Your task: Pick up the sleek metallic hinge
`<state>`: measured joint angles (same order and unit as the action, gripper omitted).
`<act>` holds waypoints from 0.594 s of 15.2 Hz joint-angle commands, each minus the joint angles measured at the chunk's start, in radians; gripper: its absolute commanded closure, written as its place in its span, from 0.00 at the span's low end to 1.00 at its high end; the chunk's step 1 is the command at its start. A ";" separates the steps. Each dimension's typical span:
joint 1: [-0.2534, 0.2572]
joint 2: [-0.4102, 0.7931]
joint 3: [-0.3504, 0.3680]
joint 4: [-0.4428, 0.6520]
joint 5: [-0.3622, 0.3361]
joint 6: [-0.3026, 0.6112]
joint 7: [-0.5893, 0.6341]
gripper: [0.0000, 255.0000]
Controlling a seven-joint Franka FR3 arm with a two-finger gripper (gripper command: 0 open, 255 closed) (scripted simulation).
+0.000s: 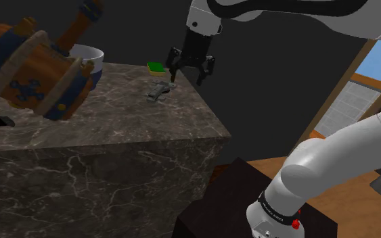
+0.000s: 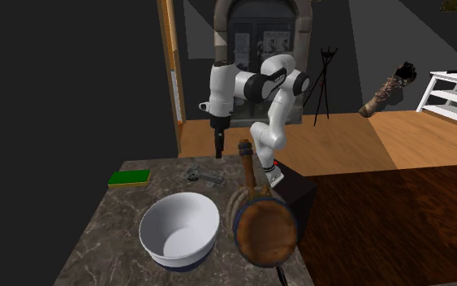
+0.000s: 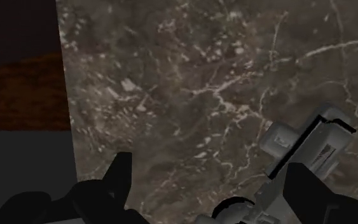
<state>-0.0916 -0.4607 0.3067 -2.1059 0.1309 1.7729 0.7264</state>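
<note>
Hovering just above the hinge (image 1: 158,90), which lies on the counter (image 1: 107,118) near a green sponge (image 1: 155,67), we hold our fingers (image 3: 116,181) spread and empty in the approach step, and we judge the next move must centre them on it, then lower.

The table (image 1: 114,122) is showing dark, smooth stone with pale veins, like polished marble. The hinge (image 1: 158,91) is looking like smooth grey metal with a dull sheen. The bowl (image 2: 178,227) is appearing white, smooth and faintly glossy. The barrel (image 2: 265,231) is showing brown wood grain, and the floor (image 2: 413,138) is looking like warm wood.
</note>
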 commanded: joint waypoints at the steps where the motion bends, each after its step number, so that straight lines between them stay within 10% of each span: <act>1: -0.027 0.082 0.044 0.057 -0.005 0.011 0.135 0.00; 9: -0.068 0.336 0.144 0.230 -0.063 0.044 0.507 0.00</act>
<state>-0.1595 -0.1368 0.4463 -1.8788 0.0714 1.8090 1.2157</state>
